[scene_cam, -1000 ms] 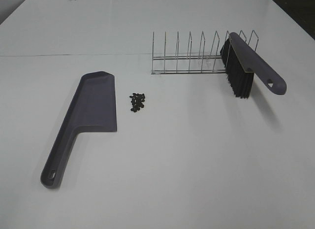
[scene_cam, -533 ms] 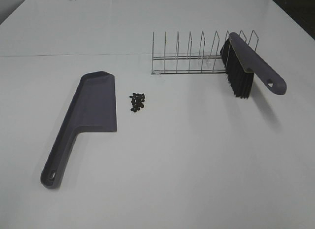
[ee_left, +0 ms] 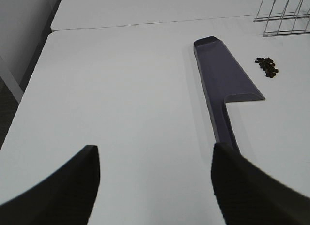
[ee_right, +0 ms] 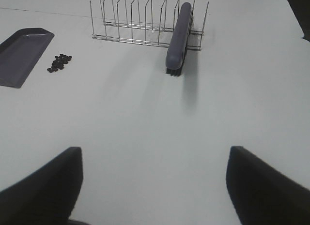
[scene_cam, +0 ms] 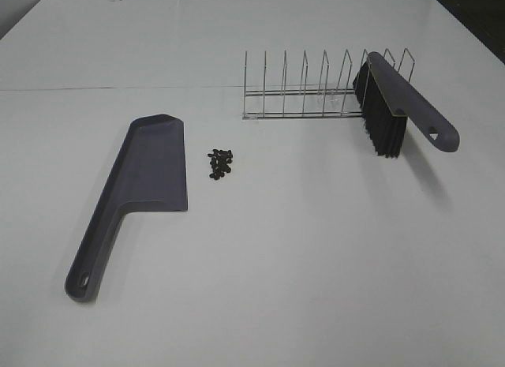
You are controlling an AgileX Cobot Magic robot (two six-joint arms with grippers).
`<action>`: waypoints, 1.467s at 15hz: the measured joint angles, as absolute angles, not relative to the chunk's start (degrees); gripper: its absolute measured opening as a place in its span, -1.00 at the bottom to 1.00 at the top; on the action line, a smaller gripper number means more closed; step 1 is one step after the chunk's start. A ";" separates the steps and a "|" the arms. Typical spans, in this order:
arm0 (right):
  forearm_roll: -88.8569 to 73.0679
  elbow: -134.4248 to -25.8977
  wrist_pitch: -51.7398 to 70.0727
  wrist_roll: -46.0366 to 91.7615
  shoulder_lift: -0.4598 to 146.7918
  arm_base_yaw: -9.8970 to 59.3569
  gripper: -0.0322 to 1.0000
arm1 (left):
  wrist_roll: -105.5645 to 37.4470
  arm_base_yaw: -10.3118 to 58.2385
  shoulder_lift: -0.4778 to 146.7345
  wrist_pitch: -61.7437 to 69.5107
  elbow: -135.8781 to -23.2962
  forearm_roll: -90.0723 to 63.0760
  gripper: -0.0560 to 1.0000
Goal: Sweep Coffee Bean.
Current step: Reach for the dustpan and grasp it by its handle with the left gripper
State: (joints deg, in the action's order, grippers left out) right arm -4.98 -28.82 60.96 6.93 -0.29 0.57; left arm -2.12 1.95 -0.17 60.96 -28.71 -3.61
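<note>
A small heap of dark coffee beans [scene_cam: 221, 163] lies on the white table just right of the purple-grey dustpan [scene_cam: 142, 177], which lies flat with its handle toward the near left. The beans [ee_left: 267, 67] and dustpan [ee_left: 223, 84] also show in the left wrist view, and the beans [ee_right: 59, 62] in the right wrist view. A purple brush [scene_cam: 402, 106] with black bristles leans in the wire rack [scene_cam: 316, 91]. My left gripper [ee_left: 155, 186] is open, well short of the dustpan handle. My right gripper [ee_right: 154, 186] is open, far short of the brush [ee_right: 178, 36]. Neither gripper shows in the exterior view.
The wire rack [ee_right: 140, 22] stands behind the beans with several upright dividers. A seam crosses the table at the back. The table's left edge [ee_left: 29, 84] drops off near the left gripper.
</note>
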 joint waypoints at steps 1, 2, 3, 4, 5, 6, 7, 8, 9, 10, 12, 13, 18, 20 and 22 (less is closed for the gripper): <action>-4.98 -28.82 60.96 6.93 -0.29 0.57 0.49 | -2.12 1.95 -0.17 60.96 -28.71 -3.61 0.27; -4.98 -28.82 60.96 6.93 -0.29 0.57 0.49 | -2.12 1.95 -0.17 60.96 -28.71 -3.61 0.27; -4.98 -28.82 60.96 6.93 -0.29 0.57 0.49 | -2.12 1.95 -0.17 60.96 -28.71 -3.61 0.27; -4.98 -28.82 60.96 6.93 -0.29 0.57 0.49 | -2.12 1.95 -0.17 60.96 -28.71 -3.61 0.27; -4.98 -28.82 60.96 6.93 -0.29 0.57 0.49 | -2.12 1.95 -0.17 60.96 -28.71 -3.61 0.27; -4.98 -28.82 60.96 6.93 -0.29 0.57 0.49 | -2.12 1.95 -0.17 60.96 -28.71 -3.61 0.27; -4.98 -28.82 60.96 6.93 -0.29 0.57 0.49 | -2.12 1.95 -0.17 60.96 -28.71 -3.61 0.27; -4.98 -28.82 60.96 6.93 -0.29 0.57 0.49 | -2.12 1.95 -0.17 60.96 -28.71 -3.61 0.27; -4.98 -28.82 60.96 6.93 -0.29 0.57 0.49 | -2.12 1.95 -0.17 60.96 -28.71 -3.61 0.27; -4.98 -28.82 60.96 6.93 -0.29 0.57 0.49 | -2.12 1.95 -0.17 60.96 -28.71 -3.61 0.27; -4.98 -28.82 60.96 6.93 -0.29 0.57 0.49 | -2.12 1.95 -0.17 60.96 -28.71 -3.61 0.27; -4.98 -28.82 60.96 6.93 -0.29 0.57 0.49 | -2.12 1.95 -0.17 60.96 -28.71 -3.61 0.27; -4.98 -28.82 60.96 6.93 -0.29 0.57 0.49 | -2.12 1.95 -0.17 60.96 -28.71 -3.61 0.27; -4.98 -28.82 60.96 6.93 -0.29 0.57 0.49 | -2.12 1.95 -0.17 60.96 -28.71 -3.61 0.27; -4.98 -28.82 60.96 6.93 -0.29 0.57 0.49 | -2.12 1.95 -0.17 60.96 -28.71 -3.61 0.27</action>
State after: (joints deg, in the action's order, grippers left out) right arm -4.98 -28.82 60.96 6.93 -0.29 0.57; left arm -2.12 1.95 -0.17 60.96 -28.71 -3.61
